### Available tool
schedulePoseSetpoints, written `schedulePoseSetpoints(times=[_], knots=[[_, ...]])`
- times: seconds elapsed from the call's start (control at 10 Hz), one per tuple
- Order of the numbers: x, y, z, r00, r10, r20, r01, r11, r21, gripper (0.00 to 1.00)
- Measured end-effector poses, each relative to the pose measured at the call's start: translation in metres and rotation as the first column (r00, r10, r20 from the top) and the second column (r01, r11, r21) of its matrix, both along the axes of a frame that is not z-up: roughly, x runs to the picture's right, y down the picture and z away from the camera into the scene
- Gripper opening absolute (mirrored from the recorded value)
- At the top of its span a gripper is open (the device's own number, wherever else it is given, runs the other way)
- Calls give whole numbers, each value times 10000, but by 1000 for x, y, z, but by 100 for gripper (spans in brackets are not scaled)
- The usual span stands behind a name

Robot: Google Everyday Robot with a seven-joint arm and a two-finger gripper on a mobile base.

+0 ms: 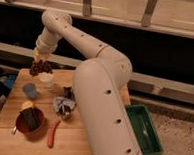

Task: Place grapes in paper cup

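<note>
We hold the grapes (pixel 41 67) pinched in our claw (pixel 39 61), hanging directly above the cup (pixel 45 80) on the table (pixel 76 135), so letting go should drop them inside, clear of the blue cup (pixel 30 91).

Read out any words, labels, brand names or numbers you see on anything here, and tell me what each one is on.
None: no text can be read anywhere in this view.
The paper cup, blue cup, green tray and robot arm show no legible print.
The gripper holds the grapes just above the paper cup; neither bears a label.
</note>
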State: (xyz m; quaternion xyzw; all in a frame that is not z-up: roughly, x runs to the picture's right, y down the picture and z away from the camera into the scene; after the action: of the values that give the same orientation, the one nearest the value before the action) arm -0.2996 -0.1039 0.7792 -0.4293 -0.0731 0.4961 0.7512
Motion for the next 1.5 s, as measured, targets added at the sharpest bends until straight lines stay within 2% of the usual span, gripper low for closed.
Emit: schedulePoseSetpoints(times=[0.4,0.8,0.9,1.2,1.3,1.5], knots=[[7,-6,17,9999,68,-106,-69,9999,-146,1],[9,1,35,9997,48,-258,-61,9988,-495,32],[11,4,38,9996,42,-283,-59,9981,-617,48],[10,12,42,9994,-31,-343,3,9967,-810,75],[12,16,44,9994,-44,-353,12,9960,-894,80],[14,19,44,9995,-4,-325,-28,9951,-987,80]])
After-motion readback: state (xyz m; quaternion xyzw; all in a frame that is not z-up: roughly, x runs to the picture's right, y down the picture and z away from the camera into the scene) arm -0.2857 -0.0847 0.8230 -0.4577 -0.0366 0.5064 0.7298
